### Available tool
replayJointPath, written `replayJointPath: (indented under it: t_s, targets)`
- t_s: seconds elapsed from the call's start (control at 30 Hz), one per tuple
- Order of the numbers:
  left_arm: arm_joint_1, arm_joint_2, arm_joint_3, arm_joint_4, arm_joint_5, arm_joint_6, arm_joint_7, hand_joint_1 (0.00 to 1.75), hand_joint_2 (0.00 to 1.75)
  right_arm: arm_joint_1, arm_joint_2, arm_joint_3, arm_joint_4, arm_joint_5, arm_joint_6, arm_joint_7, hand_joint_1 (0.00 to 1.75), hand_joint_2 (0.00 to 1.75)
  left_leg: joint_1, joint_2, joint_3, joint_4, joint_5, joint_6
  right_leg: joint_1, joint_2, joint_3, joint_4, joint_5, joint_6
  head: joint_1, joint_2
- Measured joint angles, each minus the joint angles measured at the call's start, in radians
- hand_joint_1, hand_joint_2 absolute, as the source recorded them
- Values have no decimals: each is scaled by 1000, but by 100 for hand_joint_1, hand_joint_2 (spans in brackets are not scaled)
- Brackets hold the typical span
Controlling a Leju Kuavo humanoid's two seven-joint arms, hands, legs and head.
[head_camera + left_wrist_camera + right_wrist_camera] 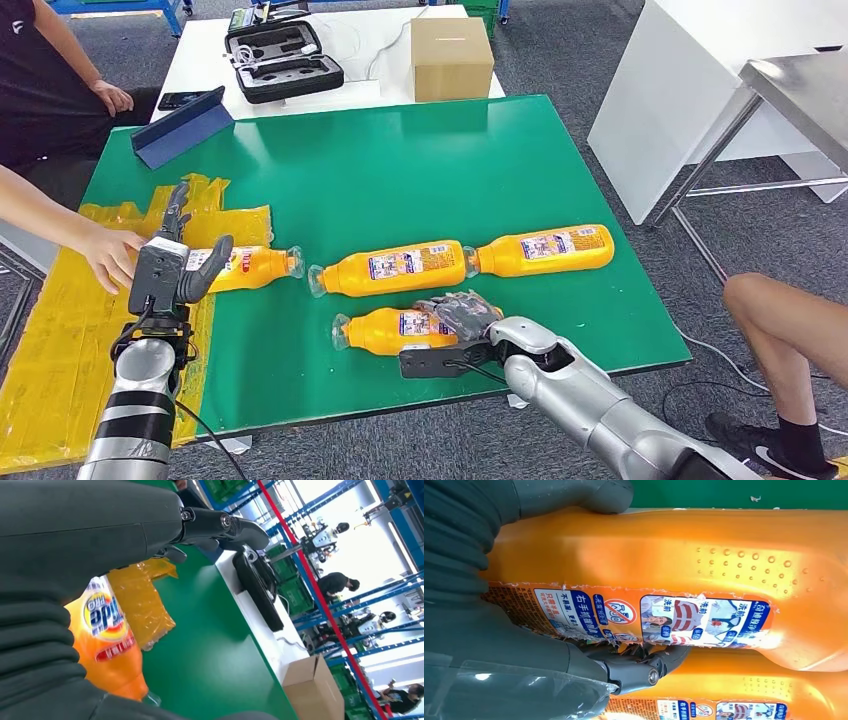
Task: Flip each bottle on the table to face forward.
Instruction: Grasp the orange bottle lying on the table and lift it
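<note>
Right hand (462,315) fingers (644,667) clasping near bottle (385,330), left hand (185,262) above leftmost bottle (255,266)

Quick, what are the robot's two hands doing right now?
Left hand: open, fingers spread above the leftmost bottle, holding nothing.
Right hand: holding the nearest bottle, fingers wrapped around it.

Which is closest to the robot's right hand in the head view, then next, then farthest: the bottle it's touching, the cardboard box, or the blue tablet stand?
1. Nearest bottle, under the right hand at the table's near edge.
2. Cardboard box, on the white table beyond.
3. Blue tablet stand, far left corner.
</note>
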Motion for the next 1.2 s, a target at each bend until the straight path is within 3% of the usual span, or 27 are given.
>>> replayJointPath:
  t_s: [0.2,0.27,0.43,0.6,0.93,1.07,1.2]
  targets:
    - [49,-2,35,4,478,-374,95,0,175,11,8,-79,-69,-115,-39,-34,175,175,-1,1,-3,0,0,0,-1,1,-1,1,3,2,0,0]
    - [84,0,40,4,555,-430,95,0,175,6,9,-132,-127,-167,-32,-35,175,175,-1,3,-6,0,1,0,-1,1,-5,1,4,1,0,0]
    - [137,1,29,-18,569,-425,91,0,175,-40,28,-255,-253,-212,0,-13,175,175,-1,4,-9,0,2,0,1,2,-9,1,5,-1,0,0]
    - [150,0,-10,-44,571,-412,95,0,175,-73,73,-310,-291,-219,0,-15,175,175,-1,4,-13,0,2,0,1,2,-12,1,5,0,0,0]
    - [144,-17,-121,-71,556,-400,86,0,175,-165,223,-321,-201,-239,10,7,175,175,-1,5,-13,0,2,0,1,2,-13,1,5,0,0,0]
    - [125,-27,-153,-71,559,-400,86,0,175,-171,296,-293,-134,-226,9,7,175,175,0,5,-14,0,2,0,1,2,-14,1,5,-1,0,0]
    - [118,-32,-164,-68,579,-406,88,0,175,-174,334,-276,-96,-220,9,7,175,175,0,5,-14,0,2,0,1,2,-14,1,4,-1,0,0]
